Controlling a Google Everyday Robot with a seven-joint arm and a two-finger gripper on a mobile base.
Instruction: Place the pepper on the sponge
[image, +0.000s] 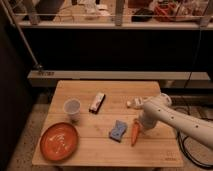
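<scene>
The gripper (139, 123) sits low at the thick upper end of the pepper (135, 134), jaws together, prob. pinching it, tho the arm hides the contact. Pepper lies on the table (100, 150) just beside the sponge (118, 131), not on it. Looks light, stiff, smooth & tapered, so the thick end is the safer hold.

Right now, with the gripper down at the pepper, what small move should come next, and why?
Probably a short lift straight up. The gripper looks shut on the upper end of the pepper, which lies on the table just beside the sponge; raising it first lets it clear the sponge's edge.
</scene>
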